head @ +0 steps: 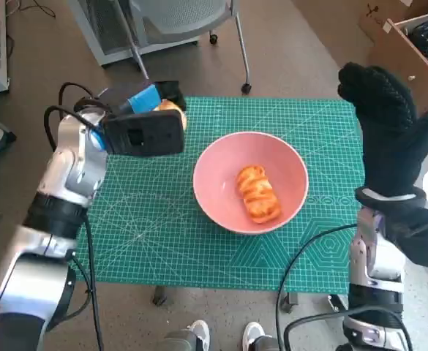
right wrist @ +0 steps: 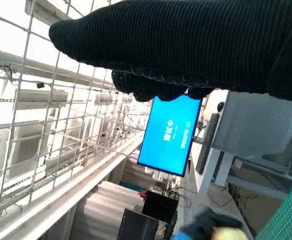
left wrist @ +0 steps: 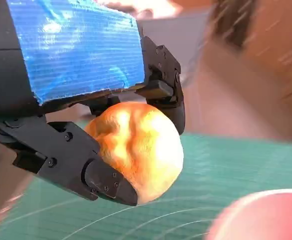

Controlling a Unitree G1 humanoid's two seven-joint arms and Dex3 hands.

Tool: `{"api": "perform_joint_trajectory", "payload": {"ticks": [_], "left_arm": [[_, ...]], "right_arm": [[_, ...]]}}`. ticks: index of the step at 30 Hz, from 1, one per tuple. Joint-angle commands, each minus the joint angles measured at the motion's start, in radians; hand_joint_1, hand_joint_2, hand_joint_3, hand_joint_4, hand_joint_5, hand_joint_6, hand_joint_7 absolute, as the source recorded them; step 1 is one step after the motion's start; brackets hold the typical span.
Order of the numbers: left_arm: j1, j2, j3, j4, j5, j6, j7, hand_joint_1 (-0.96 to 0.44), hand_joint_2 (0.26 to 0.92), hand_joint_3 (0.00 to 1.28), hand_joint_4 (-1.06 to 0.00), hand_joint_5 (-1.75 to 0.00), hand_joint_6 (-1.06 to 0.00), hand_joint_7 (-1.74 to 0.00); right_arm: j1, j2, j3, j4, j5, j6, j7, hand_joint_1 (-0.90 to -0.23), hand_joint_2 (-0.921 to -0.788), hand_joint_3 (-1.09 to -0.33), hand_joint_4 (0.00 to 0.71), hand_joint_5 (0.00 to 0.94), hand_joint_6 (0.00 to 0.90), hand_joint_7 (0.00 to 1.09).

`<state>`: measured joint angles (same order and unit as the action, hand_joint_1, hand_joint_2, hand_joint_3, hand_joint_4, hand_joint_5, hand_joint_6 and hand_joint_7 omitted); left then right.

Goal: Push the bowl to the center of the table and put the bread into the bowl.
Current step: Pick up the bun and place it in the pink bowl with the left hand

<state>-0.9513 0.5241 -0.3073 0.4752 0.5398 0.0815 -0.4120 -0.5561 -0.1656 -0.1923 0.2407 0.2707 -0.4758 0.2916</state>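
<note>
The pink bowl point(head: 250, 181) sits about in the middle of the green mat point(head: 162, 241), and inside it lies a twisted, golden bread roll point(head: 257, 194), resting a touch toward four o'clock of the bowl's centre. Over at ten o'clock from the bowl, the left hand point(head: 142, 117) is up above the mat's far left corner, and it is gripping a second piece of bread, a round golden bun point(left wrist: 138, 150). The left wrist view shows this best: black fingers point(left wrist: 86, 172) clamp the bun from two sides, with the blue tape point(left wrist: 76, 45) on the back of the hand above it and the mat beneath, and a blurred edge of the pink bowl just in the corner. From the head view only a sliver of that bun peeks out beside the hand. On the other side, at three o'clock from the bowl, the right hand point(head: 389, 124) in its black glove is raised well above the mat's right edge, fingers pointing away from the robot, lying together and fairly straight, holding nothing. The right wrist view shows just the glove across the top, a blue screen point(right wrist: 170, 135) and wire shelving point(right wrist: 46, 125) beyond it.
</note>
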Motion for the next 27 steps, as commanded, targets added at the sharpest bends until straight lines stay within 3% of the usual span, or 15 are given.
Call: {"api": "perform_joint_trajectory", "payload": {"ticks": [1,8,16,24,27], "left_arm": [[0.134,-0.005,0.097,-0.327,-0.110,-0.023,-0.011,0.00,0.916,0.10,-0.63,-1.09,-0.65,-1.28],[0.199,-0.069,0.118,-0.385,-0.193,-0.146,0.040,0.00,0.900,0.07,-0.74,-1.14,-0.67,-1.10],[0.207,-0.116,0.114,-0.297,-0.240,-0.289,0.067,0.00,0.912,0.05,-0.74,-1.13,-0.66,-1.11],[0.204,-0.132,0.099,-0.287,-0.227,-0.267,0.047,0.00,0.920,0.05,-0.71,-1.12,-0.65,-1.17],[0.205,-0.135,0.095,-0.284,-0.233,-0.253,0.029,0.00,0.921,0.14,-0.59,-1.21,-0.57,-1.28]], "right_arm": [[0.024,0.000,0.005,0.011,-0.001,0.016,0.005,-0.497,-0.921,-0.601,0.370,0.000,0.134,0.64],[0.027,-0.003,0.006,0.008,-0.002,0.017,0.007,-0.499,-0.921,-0.600,0.371,0.001,0.136,0.64],[0.029,-0.009,0.004,0.005,0.000,0.019,0.010,-0.497,-0.921,-0.600,0.371,0.001,0.137,0.64],[0.031,-0.013,0.004,-0.004,-0.001,0.024,0.006,-0.494,-0.921,-0.603,0.370,0.000,0.136,0.64],[0.032,-0.015,0.003,-0.008,0.001,0.028,0.005,-0.489,-0.921,-0.605,0.370,0.000,0.139,0.64]]}}
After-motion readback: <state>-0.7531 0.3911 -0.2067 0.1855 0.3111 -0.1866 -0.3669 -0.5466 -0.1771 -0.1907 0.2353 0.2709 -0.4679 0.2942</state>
